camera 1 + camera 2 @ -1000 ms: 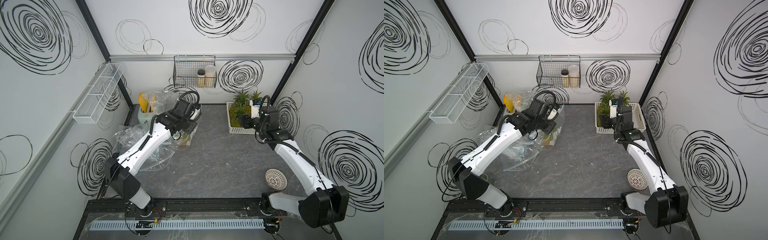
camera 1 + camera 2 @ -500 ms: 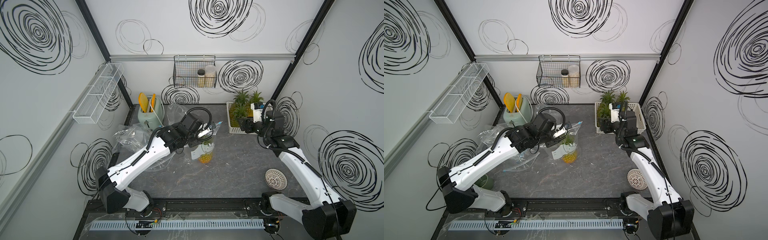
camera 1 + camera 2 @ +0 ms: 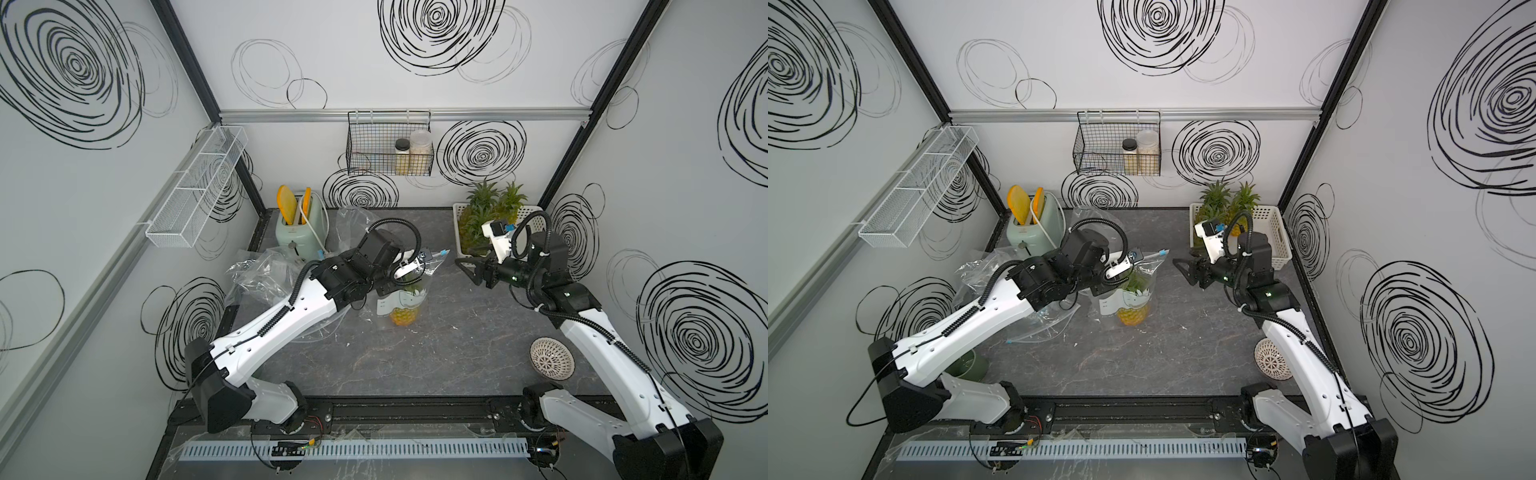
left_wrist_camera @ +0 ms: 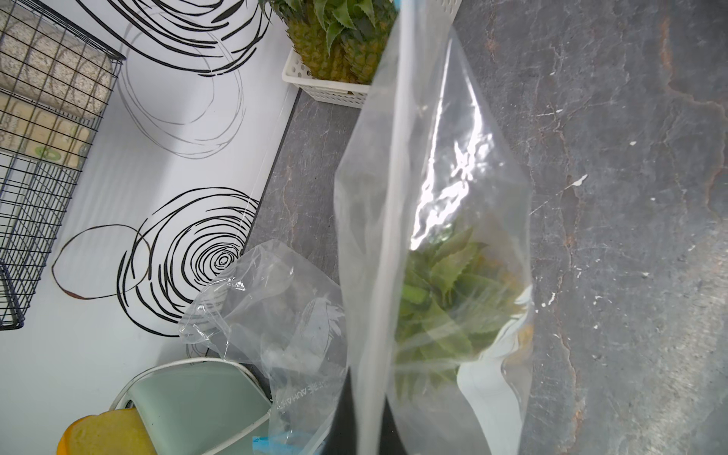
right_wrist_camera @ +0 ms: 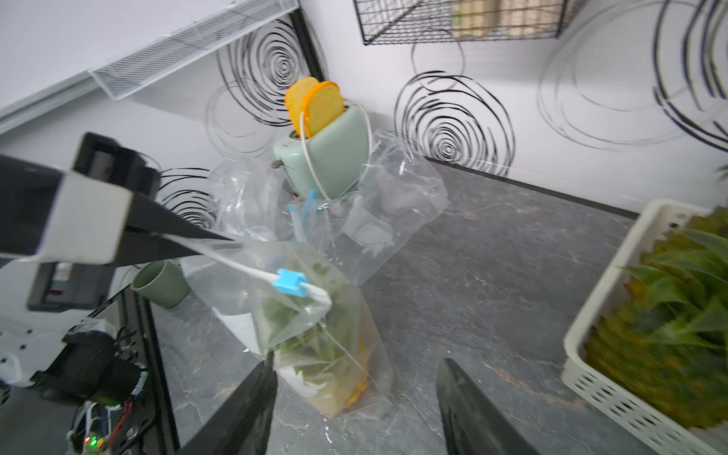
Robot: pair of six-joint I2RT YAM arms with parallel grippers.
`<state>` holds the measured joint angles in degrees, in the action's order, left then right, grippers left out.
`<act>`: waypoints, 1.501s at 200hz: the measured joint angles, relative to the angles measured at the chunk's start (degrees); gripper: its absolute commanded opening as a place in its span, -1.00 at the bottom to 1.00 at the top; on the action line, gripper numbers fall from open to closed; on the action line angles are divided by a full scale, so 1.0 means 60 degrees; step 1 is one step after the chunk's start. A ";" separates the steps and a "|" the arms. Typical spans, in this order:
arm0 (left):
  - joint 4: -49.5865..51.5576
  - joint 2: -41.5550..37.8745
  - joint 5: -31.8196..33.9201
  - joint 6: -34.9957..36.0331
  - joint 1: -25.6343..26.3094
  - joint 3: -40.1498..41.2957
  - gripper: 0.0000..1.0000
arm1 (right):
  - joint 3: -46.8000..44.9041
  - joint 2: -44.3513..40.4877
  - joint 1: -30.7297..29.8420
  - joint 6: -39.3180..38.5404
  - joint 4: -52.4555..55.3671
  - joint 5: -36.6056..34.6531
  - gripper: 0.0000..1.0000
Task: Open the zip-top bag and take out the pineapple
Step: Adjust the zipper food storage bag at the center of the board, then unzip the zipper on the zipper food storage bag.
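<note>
A clear zip-top bag [image 3: 405, 297] [image 3: 1128, 297] stands upright mid-table, its bottom resting on the surface. The pineapple [image 3: 402, 318] [image 3: 1133, 316] sits inside, its green leaves [image 4: 445, 299] pointing up. My left gripper [image 3: 417, 271] [image 4: 368, 431] is shut on the bag's sealed top strip near one end. The blue slider [image 5: 290, 283] sits at the strip's other end. My right gripper [image 3: 467, 262] [image 5: 354, 362] hangs open to the right of the bag, apart from it and pointed at it. Nothing is between its fingers [image 5: 465, 398].
A white basket [image 3: 458, 216] of pineapples stands at the back right, just behind my right arm. A toaster [image 3: 297, 226] and crumpled empty bags [image 3: 266, 276] fill the back left. A white perforated bowl [image 3: 552, 358] lies front right and a green cup [image 3: 971, 366] front left.
My left arm carried the bag a little way toward the front right of the table. My right gripper swung away from the basket to face the bag.
</note>
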<state>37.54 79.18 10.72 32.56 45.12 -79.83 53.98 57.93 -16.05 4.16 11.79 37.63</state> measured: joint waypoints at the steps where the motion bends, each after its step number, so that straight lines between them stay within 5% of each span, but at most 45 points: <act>1: 0.0004 -0.0011 -0.0004 0.0000 0.0000 0.0015 -1.00 | -0.0007 -0.0007 -0.0004 0.0004 -0.0018 0.0022 0.31; 117: -0.0452 -0.0772 -0.0568 -0.0076 0.0018 0.0874 -1.00 | -0.0215 0.0794 -0.0299 -0.0044 -0.1494 0.1249 0.02; 168: -0.0707 -0.0805 -0.0605 -0.0146 0.0018 0.1035 -1.00 | -0.0219 0.0940 -0.0539 0.0164 -0.1876 0.1716 -0.66; 211: -0.0794 -0.0841 -0.0557 -0.0175 0.0015 0.1100 -1.00 | -0.0233 0.0940 -0.0543 0.0237 -0.2047 0.1912 -1.00; 220: -0.0820 -0.0841 -0.0532 -0.0175 -0.0004 0.1122 -0.95 | -0.0237 0.0940 -0.0543 0.0244 -0.2047 0.1938 -1.00; 229: -0.0856 -0.0841 -0.0521 -0.0175 -0.0040 0.1140 -0.62 | -0.0237 0.0936 -0.0543 0.0262 -0.2051 0.1982 -1.00; 263: -0.0874 -0.0798 -0.0812 -0.0412 -0.0288 0.0947 0.13 | -0.0361 0.0790 -0.0594 0.0306 -0.2135 0.2178 -1.00; 300: -0.0117 -0.0277 -0.2681 -0.0710 -0.0882 -0.0721 0.23 | -0.0641 0.0492 -0.0747 0.0273 -0.2441 0.2208 -1.00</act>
<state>36.84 77.52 -5.37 28.29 39.83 -84.16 50.13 60.88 -20.53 5.80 -2.85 50.87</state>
